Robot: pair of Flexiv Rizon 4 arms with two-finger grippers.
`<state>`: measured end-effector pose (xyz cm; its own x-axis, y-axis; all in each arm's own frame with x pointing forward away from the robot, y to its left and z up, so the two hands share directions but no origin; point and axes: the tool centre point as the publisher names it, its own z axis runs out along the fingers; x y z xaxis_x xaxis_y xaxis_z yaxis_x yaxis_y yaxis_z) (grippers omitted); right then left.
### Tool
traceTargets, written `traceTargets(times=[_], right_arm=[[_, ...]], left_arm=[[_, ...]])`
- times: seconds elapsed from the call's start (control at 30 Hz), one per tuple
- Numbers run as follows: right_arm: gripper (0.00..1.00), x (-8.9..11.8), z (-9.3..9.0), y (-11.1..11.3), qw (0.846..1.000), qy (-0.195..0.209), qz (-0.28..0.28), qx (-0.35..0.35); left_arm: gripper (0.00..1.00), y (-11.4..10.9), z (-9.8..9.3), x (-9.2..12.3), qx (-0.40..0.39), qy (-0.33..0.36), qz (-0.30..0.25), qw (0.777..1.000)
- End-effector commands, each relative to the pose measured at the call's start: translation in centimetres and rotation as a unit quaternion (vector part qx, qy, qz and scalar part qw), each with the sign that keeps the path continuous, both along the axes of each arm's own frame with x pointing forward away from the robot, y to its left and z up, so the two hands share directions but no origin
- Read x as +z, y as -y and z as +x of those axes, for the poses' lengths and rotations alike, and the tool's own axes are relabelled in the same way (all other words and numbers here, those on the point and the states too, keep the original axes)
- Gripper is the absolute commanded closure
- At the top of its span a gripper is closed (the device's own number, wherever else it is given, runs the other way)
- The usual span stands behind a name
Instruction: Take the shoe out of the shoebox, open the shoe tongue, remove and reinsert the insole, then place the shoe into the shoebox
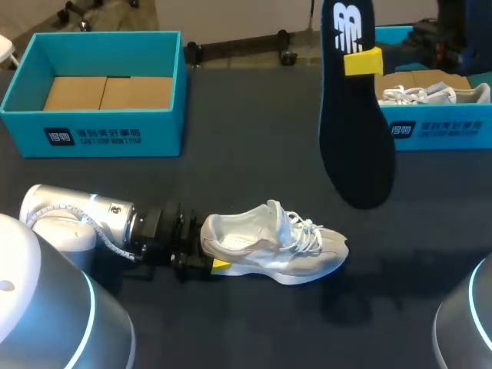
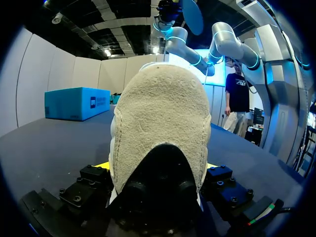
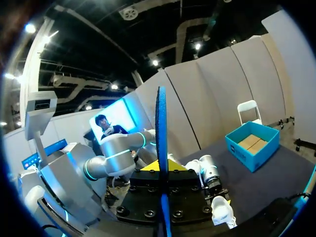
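Now the insole (image 1: pixel 355 115) is out, pinched aloft in my right fingers (image 1: pixel 363 61). My left fingers (image 1: pixel 221 266) clamp the heel of the shoe (image 1: pixel 273 250) on the tabletop (image 1: pixel 231 177). Next, I judge, it goes back in, toe-first.

Shoe (image 2: pixel 160 123) heel filling claw (image 2: pixel 157 168), seemingly gripped

On table (image 1: pixel 254 169), front-centre: shoe (image 1: pixel 273 246); insole (image 1: pixel 355 146) aloft behind-right of it; shoebox (image 1: pixel 92 134) back-left; second shoebox (image 1: pixel 446 132) back-right, another shoe (image 1: pixel 430 94) inside.
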<state>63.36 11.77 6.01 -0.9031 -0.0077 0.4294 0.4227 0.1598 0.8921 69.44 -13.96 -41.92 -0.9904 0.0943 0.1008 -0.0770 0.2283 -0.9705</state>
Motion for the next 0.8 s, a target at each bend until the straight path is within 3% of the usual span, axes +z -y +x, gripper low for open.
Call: traceTargets(times=[0.03,0.43,0.8], right_arm=[[1.00,0.0,-0.5,0.0,0.999,0.005,-0.013,-0.031],[1.00,0.0,-3.6,1.5,0.998,-0.036,-0.006,-0.055],[1.00,-0.5,-4.1,1.7,0.996,-0.066,0.010,-0.063]], left_arm=[[1.00,0.1,0.0,0.0,0.000,0.000,0.001,1.000],[1.00,0.1,0.0,0.0,0.000,0.000,0.001,1.000],[1.00,0.1,0.0,0.0,0.000,0.000,0.001,1.000]])
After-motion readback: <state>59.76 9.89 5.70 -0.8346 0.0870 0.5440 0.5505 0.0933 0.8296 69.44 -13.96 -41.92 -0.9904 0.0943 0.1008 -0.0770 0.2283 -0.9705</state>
